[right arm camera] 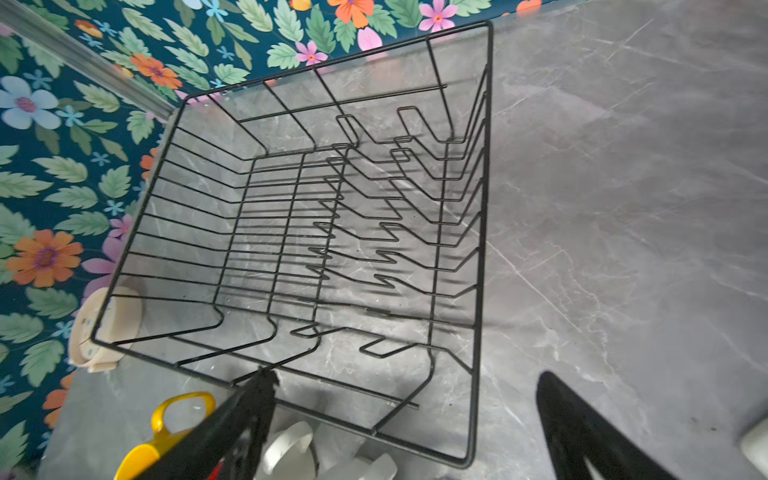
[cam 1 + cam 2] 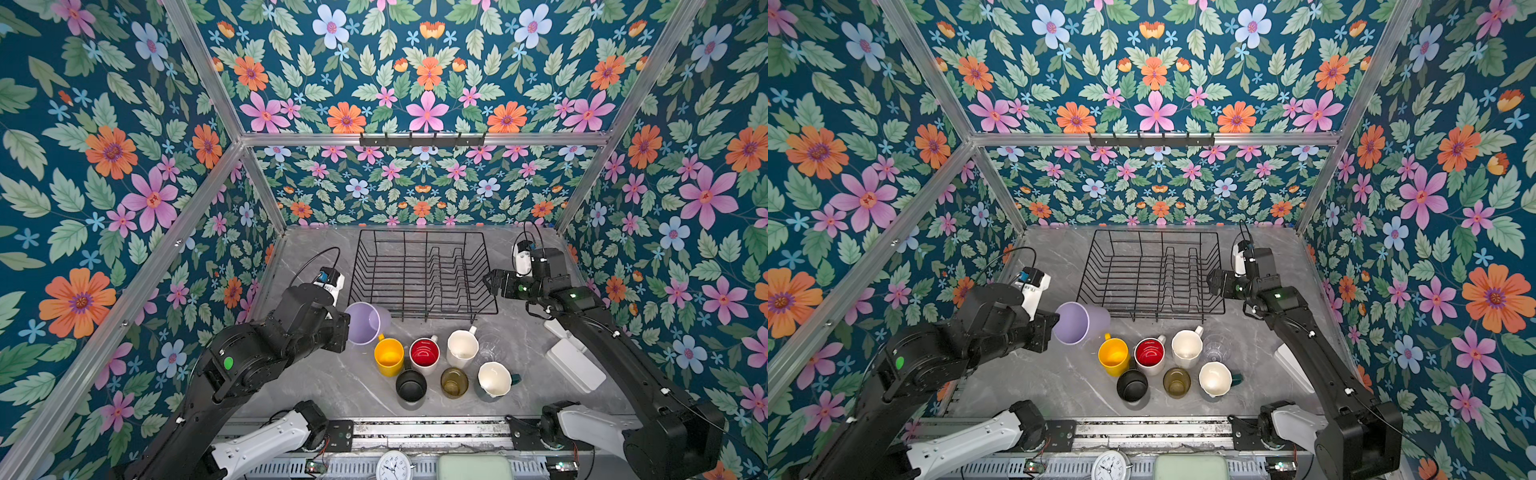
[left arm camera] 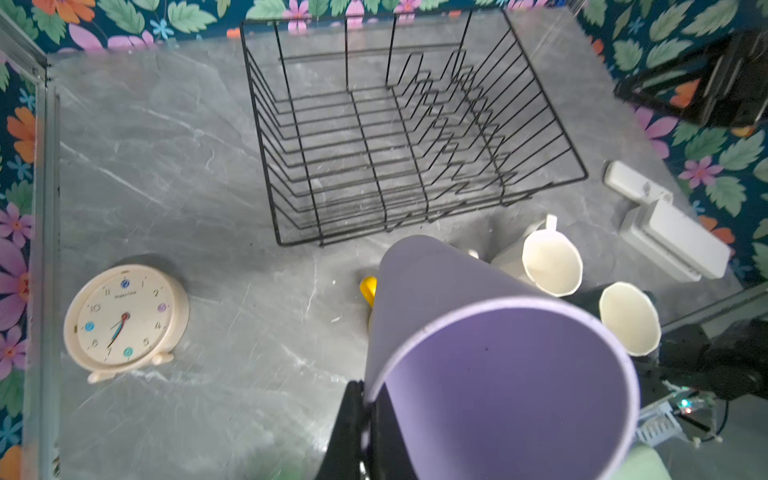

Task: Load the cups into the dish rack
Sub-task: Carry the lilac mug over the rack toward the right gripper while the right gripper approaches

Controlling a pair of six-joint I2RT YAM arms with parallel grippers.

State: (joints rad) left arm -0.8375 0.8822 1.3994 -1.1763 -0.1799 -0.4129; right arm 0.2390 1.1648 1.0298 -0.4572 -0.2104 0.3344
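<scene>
**A:** So, what sits on the grey worktop point(image 2: 324, 386)?

**B:** The dish rack point(image 2: 419, 231), at the back.

**A:** And the arms?

**B:** The left end effector point(image 3: 368, 415) is clamped on the rim of the lilac tumbler point(image 2: 365, 322), which is tilted just in front of the rack's near left corner. The right end effector point(image 1: 405, 376) hangs by the rack's right side, fingers apart and empty.

**A:** The other cups?

**B:** They stand on the worktop in front of the rack. One row has the yellow mug point(image 2: 389, 356), white mug with red inside point(image 2: 424, 352), cream mug point(image 2: 462, 348) and clear glass point(image 2: 488, 351). Nearer are the black mug point(image 2: 410, 385), amber glass point(image 2: 454, 382) and teal mug point(image 2: 494, 379).
</scene>
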